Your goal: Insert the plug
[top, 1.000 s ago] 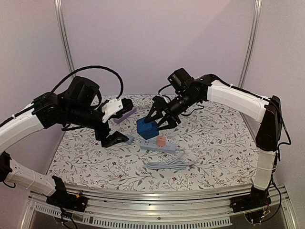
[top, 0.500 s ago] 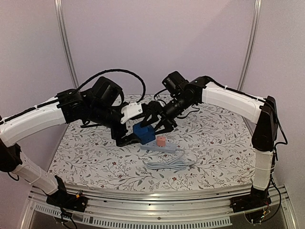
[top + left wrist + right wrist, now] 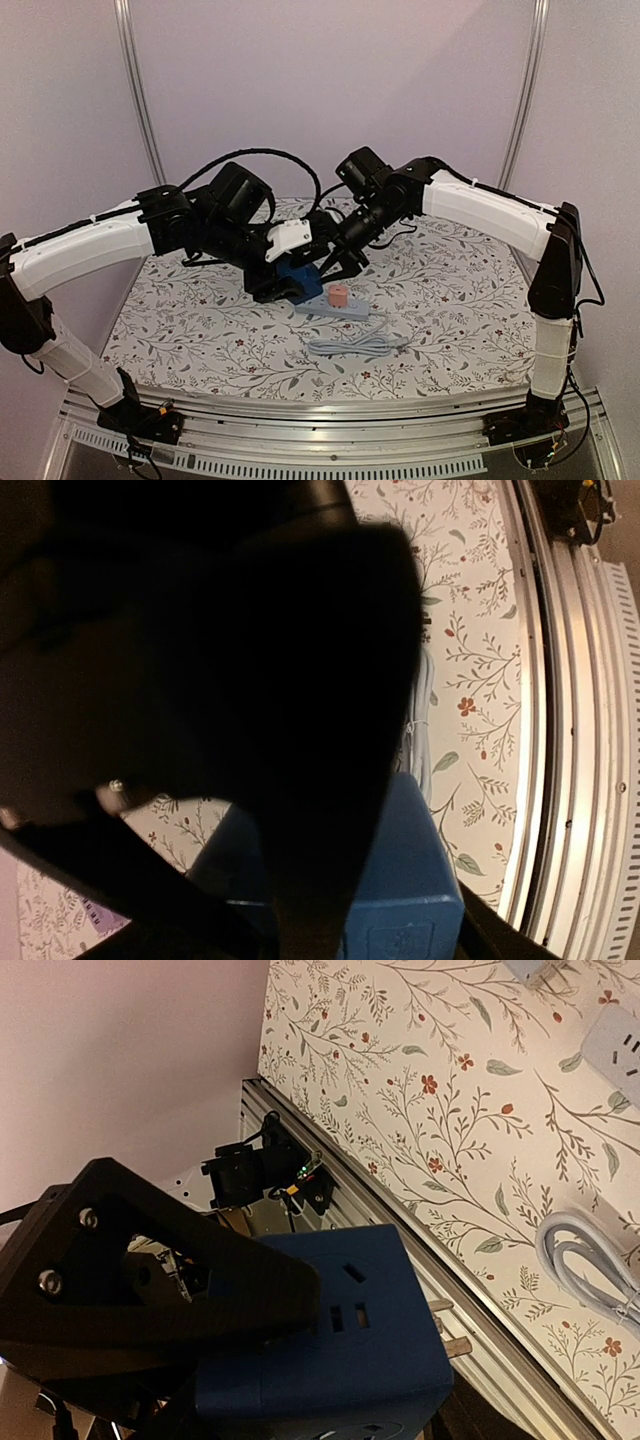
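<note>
The plug is a blue cube [image 3: 303, 274] with socket slots on its faces, held just above the light grey power strip [image 3: 345, 309]. My right gripper [image 3: 337, 258] is shut on the blue plug [image 3: 370, 1350], one finger [image 3: 170, 1290] lying across a face. My left gripper [image 3: 283, 283] has come in from the left, and the plug [image 3: 415, 870] sits between its dark fingers. Whether those fingers press on it is hidden. A pink plug [image 3: 339, 294] stands in the strip.
The strip's grey cable [image 3: 355, 347] lies coiled in front of it, toward the near edge. The metal rail [image 3: 560, 730] runs along the table's near edge. Both arms cross above the middle of the floral cloth [image 3: 450, 290].
My left arm has swung right from the table's left side until its gripper reached the blue plug, and its jaws have narrowed. My right gripper has shifted the plug slightly sideways.
</note>
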